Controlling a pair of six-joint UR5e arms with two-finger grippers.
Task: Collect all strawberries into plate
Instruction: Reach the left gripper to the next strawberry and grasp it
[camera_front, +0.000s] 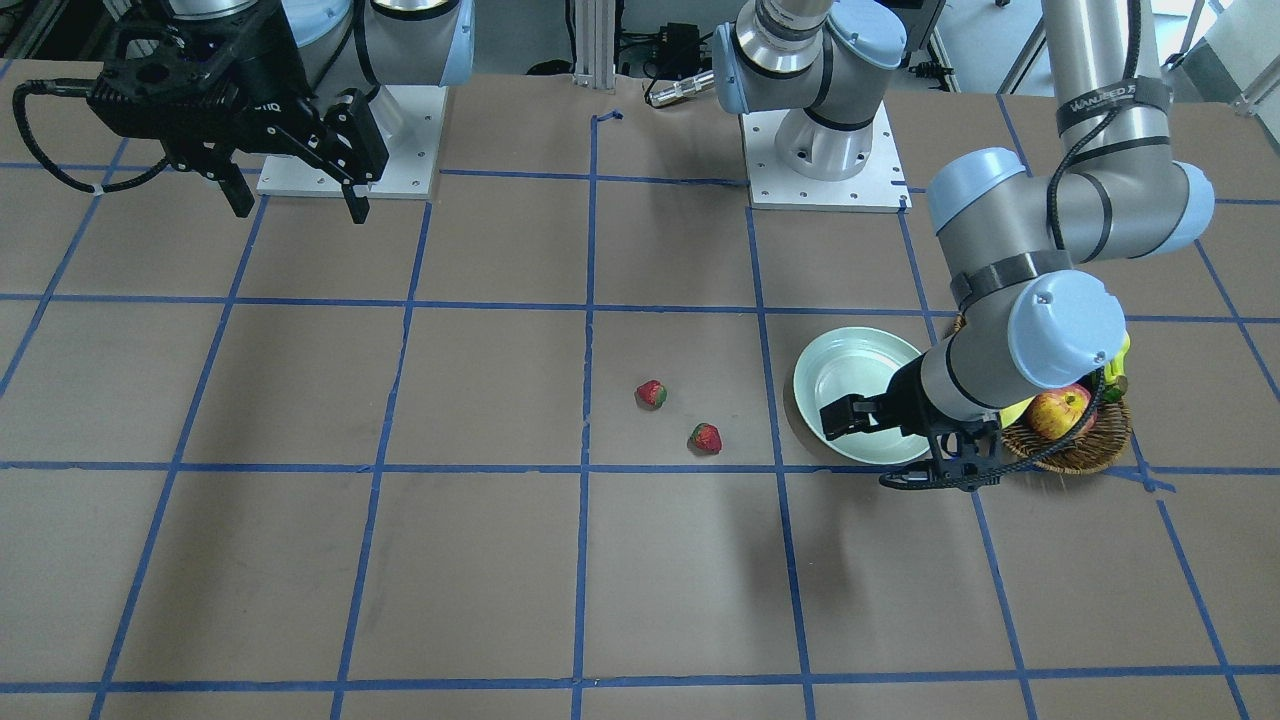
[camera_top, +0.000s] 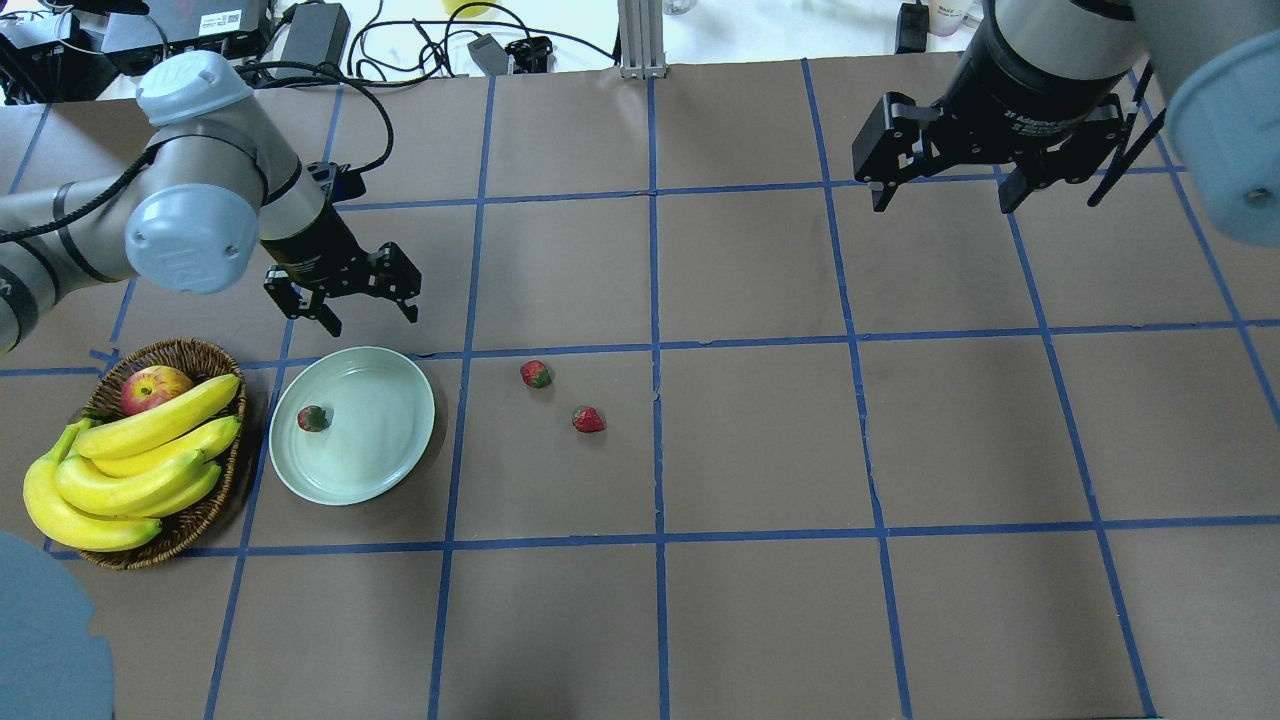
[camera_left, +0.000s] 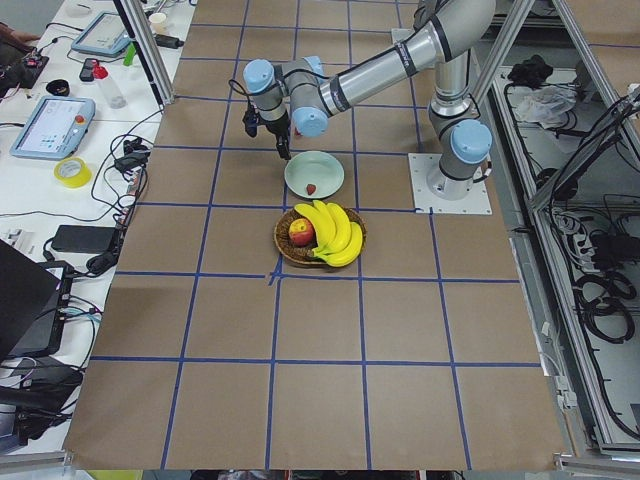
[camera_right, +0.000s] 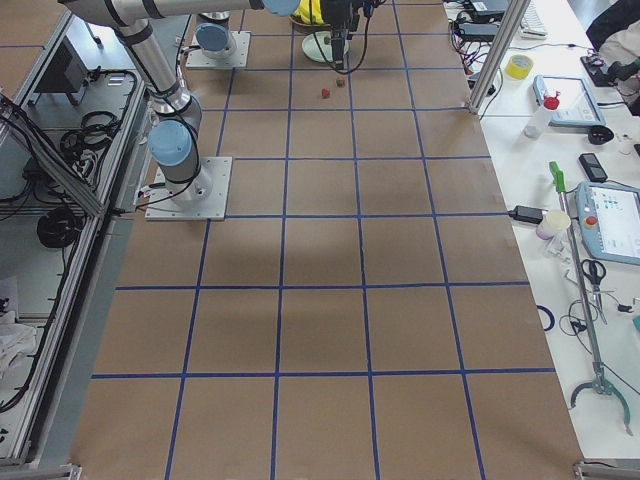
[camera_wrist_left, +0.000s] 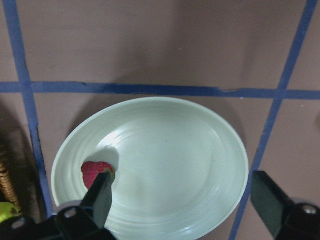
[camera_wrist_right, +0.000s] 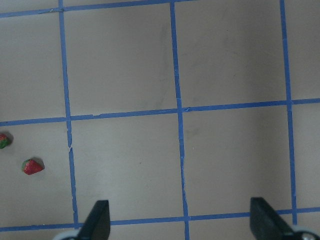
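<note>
lying inside the plate (camera_top: 385, 455), close to the rim nearest the wicker basket (camera_top: 205, 350), is one strawberry (camera_top: 312, 418); the left wrist view shows it partly behind a fingertip (camera_wrist_left: 100, 197). second strawberry (camera_top: 536, 374) and third strawberry (camera_top: 588, 419) rest on the table (camera_top: 760, 440), near each other but apart, in the grid square just beside the plate, on the side away from the basket. the second sits near that square's far tape line (camera_top: 580, 349); the third lies well inside it. both have open surface on every side. the plate's rim lies just beside the basket, which holds bananas (camera_top: 150, 440) and an apple (camera_top: 152, 388); contact cannot be told. left gripper (camera_top: 373, 323) hangs above the plate's far edge, jaws spread wide, holding nothing. right gripper (camera_top: 942, 205) hangs well apart from all berries, over the far right squares, jaws spread wide, holding nothing.
</note>
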